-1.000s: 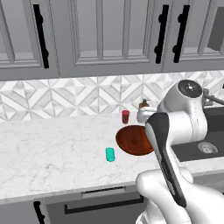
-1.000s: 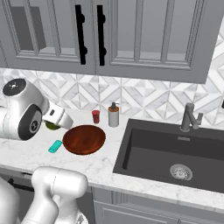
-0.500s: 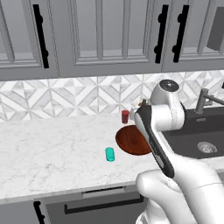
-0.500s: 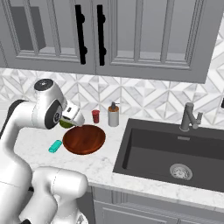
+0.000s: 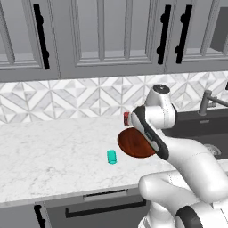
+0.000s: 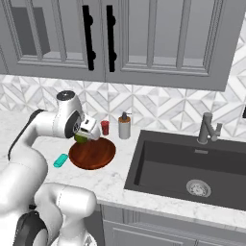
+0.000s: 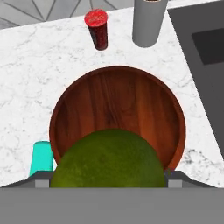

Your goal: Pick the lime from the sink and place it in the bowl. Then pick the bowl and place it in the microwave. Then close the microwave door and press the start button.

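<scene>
Grey cabinets and patterned tile are backing a white marble table as the arm is reaching over the bowl. Its hand is gripping the lime between both fingers, holding it above the bowl. In the hand view the lime is sitting at 6 o'clock, over the wooden bowl, whose inside is bare. A red cup is standing past the bowl at 12 o'clock, with a grey soap bottle at 1 o'clock, both apart from it. A teal object is lying just beside the bowl at 8 o'clock. In the right base view the dark sink is lying at 3 o'clock of the bowl, its faucet at the back.
</scene>
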